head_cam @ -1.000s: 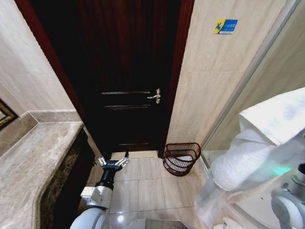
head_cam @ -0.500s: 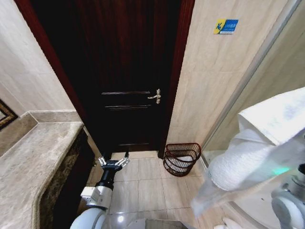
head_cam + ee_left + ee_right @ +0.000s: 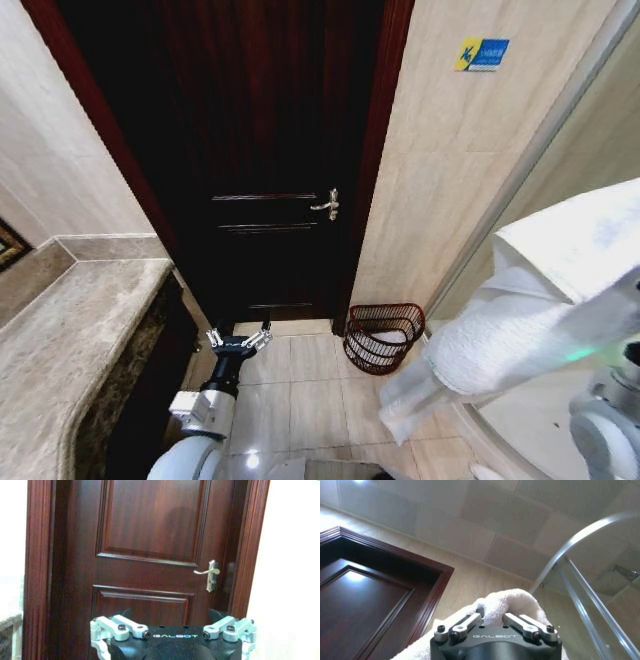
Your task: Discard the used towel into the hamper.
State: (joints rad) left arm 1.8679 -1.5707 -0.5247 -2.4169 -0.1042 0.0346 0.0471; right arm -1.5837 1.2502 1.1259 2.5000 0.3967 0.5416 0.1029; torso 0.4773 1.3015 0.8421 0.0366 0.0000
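Our right claw (image 3: 492, 624) is closed on the white towel (image 3: 520, 335), which hangs at the right, near us. The hamper (image 3: 384, 336) sits far off on the floor (image 3: 310, 395), by the door (image 3: 270, 160) frame and wall. Bare tiles lie between. Our left claw (image 3: 238, 337) waits open, low, by the surface (image 3: 70, 340).

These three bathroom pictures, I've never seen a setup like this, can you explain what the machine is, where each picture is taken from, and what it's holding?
It is a wheeled robot with two arms, photographed by its own cameras. The head view looks forward and down: a dark wooden door, tiled floor, a stone counter and the hamper, a wire basket by the door frame. The other two views come from cameras on its wrists. The left gripper hangs low before the door, open, holding nothing. The right gripper is shut on the white towel, held high at the robot's right, not yet in the hamper.
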